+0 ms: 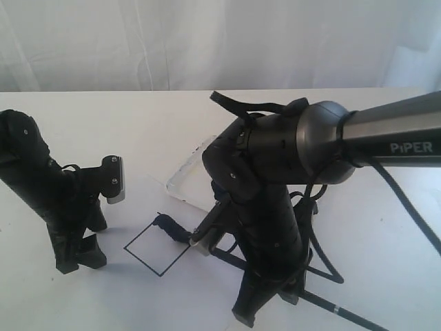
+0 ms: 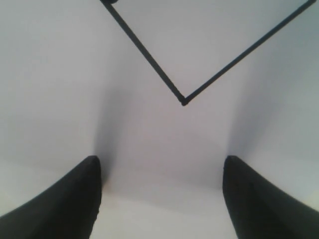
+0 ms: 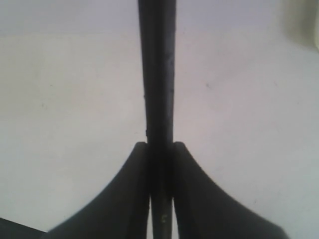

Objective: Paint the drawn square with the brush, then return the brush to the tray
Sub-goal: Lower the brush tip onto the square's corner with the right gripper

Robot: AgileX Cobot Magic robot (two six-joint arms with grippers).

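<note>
– Since the right claw (image 3: 160,145) is clenched on the brush (image 1: 178,232), which way does the square (image 1: 157,249) lie from it?
– At about nine o'clock in the outside view, just beside it. The brush runs from ten o'clock at its tip to four o'clock at its tail. The tip rests at the square's twelve o'clock corner, where a dark smear shows; the rest looks blank.
– And the other claw?
– The left claw (image 2: 160,167) is spread and empty, near the nine o'clock corner. The right does the sweeping, I'd judge toward six o'clock.
– The tray (image 1: 185,181)?
– Roughly twelve o'clock from the right claw, partly hidden by the arm.
</note>
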